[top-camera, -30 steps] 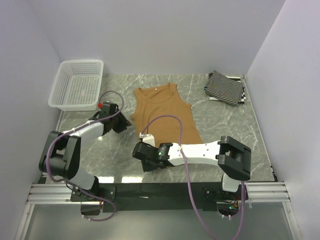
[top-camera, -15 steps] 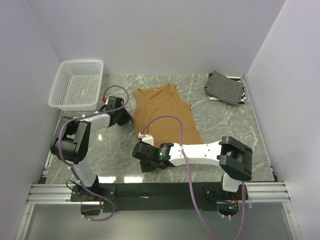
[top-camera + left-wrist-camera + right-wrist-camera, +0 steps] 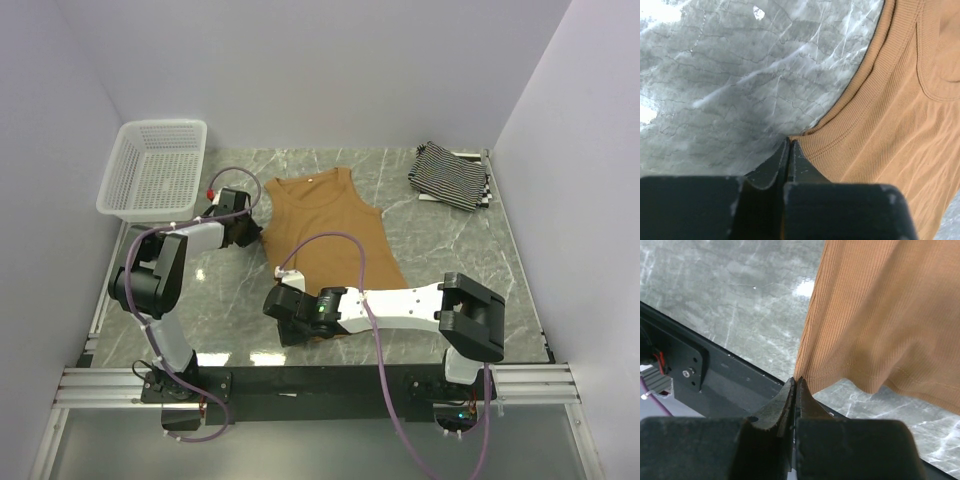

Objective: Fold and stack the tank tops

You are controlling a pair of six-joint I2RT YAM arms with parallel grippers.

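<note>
We see the tan tank top (image 3: 325,225) spread at table centre. Our left gripper (image 3: 789,142) is pinched shut on its nine o'clock edge, our right gripper (image 3: 795,382) on the seven o'clock hem corner. Both bites look thin, so an uneven lift could pull one free.

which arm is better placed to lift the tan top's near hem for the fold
Right: the right gripper pinches the tan top at its near hem corner; the left gripper holds the armhole edge, farther up.
</note>
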